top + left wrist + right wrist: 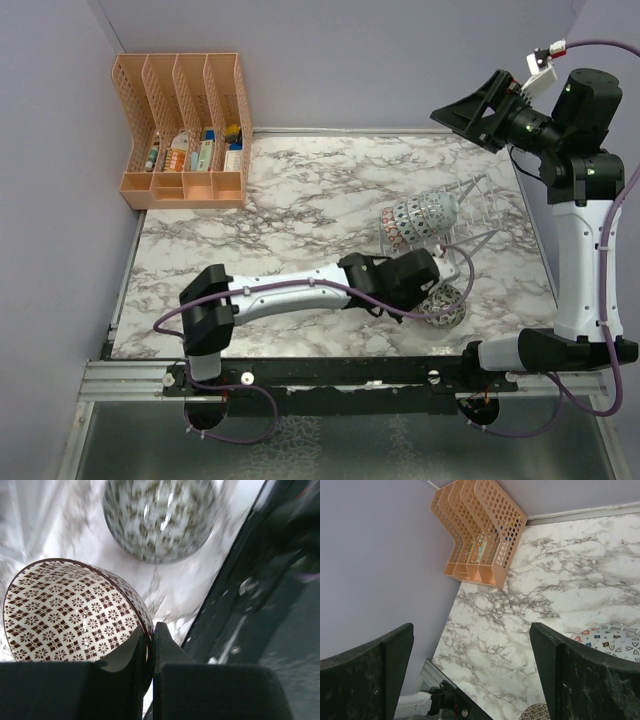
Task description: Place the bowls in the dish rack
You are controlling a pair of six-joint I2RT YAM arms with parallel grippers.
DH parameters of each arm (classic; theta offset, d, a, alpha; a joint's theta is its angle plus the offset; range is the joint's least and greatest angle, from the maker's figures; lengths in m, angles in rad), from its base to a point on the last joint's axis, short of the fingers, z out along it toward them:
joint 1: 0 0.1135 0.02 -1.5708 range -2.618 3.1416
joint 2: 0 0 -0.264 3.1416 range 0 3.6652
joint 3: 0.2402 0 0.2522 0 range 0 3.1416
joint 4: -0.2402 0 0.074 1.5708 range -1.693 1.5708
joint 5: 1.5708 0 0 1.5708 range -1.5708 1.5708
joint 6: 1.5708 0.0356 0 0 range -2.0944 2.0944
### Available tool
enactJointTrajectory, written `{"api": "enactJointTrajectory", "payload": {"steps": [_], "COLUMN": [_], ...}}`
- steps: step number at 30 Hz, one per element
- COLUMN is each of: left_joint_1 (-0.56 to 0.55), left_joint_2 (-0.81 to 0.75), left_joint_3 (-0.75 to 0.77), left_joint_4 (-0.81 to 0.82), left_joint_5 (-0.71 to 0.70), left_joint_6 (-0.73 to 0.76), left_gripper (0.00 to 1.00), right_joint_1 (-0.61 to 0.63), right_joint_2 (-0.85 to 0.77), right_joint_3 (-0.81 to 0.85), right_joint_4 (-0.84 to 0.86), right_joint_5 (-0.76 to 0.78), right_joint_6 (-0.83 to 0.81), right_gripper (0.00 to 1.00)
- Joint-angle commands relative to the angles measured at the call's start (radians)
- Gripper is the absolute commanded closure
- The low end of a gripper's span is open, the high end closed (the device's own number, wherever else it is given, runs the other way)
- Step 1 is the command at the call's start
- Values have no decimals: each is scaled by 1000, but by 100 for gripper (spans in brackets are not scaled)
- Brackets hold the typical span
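The brown-patterned bowl point(70, 612) is tilting on its side at the near right of the table point(290, 210), just near of the wire dish rack point(480, 205), which is carrying racked bowls point(415, 218). The left gripper point(152, 645) is pinching its rim, jaws almost together. A grey-green bowl point(160, 517) is lying just beside it. The right gripper point(470, 650) is hovering at the far right, jaws spread wide and gripping nothing.

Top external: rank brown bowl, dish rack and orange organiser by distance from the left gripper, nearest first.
1. brown bowl: rim pinched in the left gripper, near right of the table.
2. dish rack: just beyond it, right side.
3. orange organiser: far-left corner.
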Motion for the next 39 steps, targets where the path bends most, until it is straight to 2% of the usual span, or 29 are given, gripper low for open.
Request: {"api": "enactJointTrajectory", "payload": {"steps": [1, 4, 8, 14, 18, 22, 25, 29, 39], "left_joint_1": [101, 178, 286, 408, 438, 455, 462, 464, 463], "left_joint_2": [-122, -158, -202, -194, -142, -49, 4, 55, 176], "left_joint_3": [164, 204, 192, 138, 121, 113, 107, 81, 140], "left_joint_4": [8, 47, 199, 610, 919, 1202, 1317, 1347, 1322], "left_joint_5": [177, 309, 500, 730, 796, 775, 718, 629, 456], "left_joint_6": [-61, -125, -273, -587, -839, -1095, -1253, -1385, -1489], "left_gripper": [100, 100, 100, 100, 100, 100, 100, 100, 100], "right_joint_1": [-3, -3, -3, -3, -3, -3, -3, -4, -12], "right_joint_2": [6, 14, 5, -17, -8, 5, 11, 11, 18], "right_joint_3": [74, 112, 132, 62, 69, 96, 104, 104, 103], "right_joint_4": [44, 85, 196, 363, 391, 400, 404, 402, 394], "right_joint_5": [-5, -31, -56, -92, -104, -113, -122, -128, -159], "right_joint_6": [56, 112, 201, 323, 345, 358, 366, 363, 354], "right_gripper": [0, 0, 0, 0, 0, 0, 0, 0, 0]}}
